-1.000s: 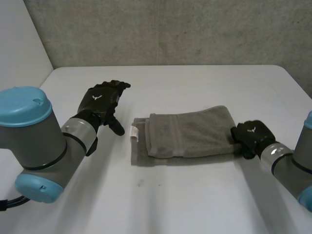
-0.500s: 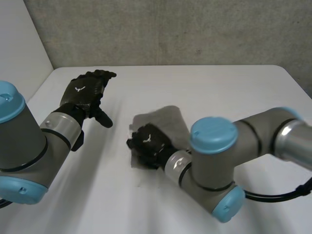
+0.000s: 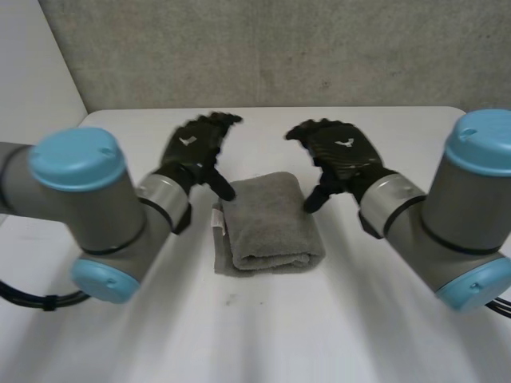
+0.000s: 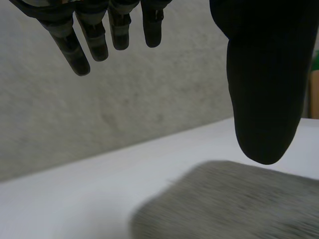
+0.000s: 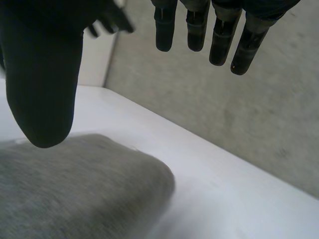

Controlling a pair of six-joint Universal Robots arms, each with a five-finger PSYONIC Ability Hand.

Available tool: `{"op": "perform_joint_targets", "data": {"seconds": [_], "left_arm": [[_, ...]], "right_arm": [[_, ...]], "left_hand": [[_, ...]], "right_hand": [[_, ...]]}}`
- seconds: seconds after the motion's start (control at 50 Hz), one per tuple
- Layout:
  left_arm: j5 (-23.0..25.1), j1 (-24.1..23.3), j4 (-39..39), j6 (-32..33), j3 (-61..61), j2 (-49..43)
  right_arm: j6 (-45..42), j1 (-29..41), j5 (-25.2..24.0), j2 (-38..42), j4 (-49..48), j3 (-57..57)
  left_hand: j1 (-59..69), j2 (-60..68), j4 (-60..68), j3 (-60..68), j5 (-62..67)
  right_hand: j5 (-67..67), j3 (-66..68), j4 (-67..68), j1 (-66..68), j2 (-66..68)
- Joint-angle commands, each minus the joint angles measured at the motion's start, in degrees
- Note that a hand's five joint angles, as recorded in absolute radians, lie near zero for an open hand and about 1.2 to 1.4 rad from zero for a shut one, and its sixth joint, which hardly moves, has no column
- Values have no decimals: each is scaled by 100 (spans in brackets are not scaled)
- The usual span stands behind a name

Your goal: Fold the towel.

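Having been folded in half since a moment ago, the towel (image 3: 268, 225) is lying mid-counter (image 3: 263, 335), while the left hand (image 3: 194, 149) and right hand (image 3: 339, 152) are hovering over its far corners, fingers relaxed, grasping nothing.

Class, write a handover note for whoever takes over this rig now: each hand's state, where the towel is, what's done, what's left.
Left hand: open, empty, raised by the towel's far left corner.
Right hand: open, empty, raised by its far right corner.
Towel: folded in layers on the table, tag at its left edge.
Done: folds, it seems.
Left: perhaps square up the bottom layer poking out at left.
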Motion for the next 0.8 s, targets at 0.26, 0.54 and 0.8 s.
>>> {"op": "perform_joint_targets", "data": {"seconds": [0.26, 0.54, 0.8], "left_arm": [[-796, -231, -1236, -249, 295, -1252], [-911, -248, -1237, 244, 110, -726], [-893, -12, -1700, 244, 171, 1593]], "right_arm": [[239, -67, -638, 1904, 714, -1002], [-306, 13, -392, 1705, 1005, -1338], [-289, -610, 775, -633, 996, -863]], "left_hand": [[42, 110, 100, 96, -68], [8, 76, 66, 63, -102], [92, 160, 150, 146, -18]], "right_hand": [[-392, -241, -344, -264, -384], [-392, -241, -344, -264, -384], [-392, -241, -344, -264, -384]]}}
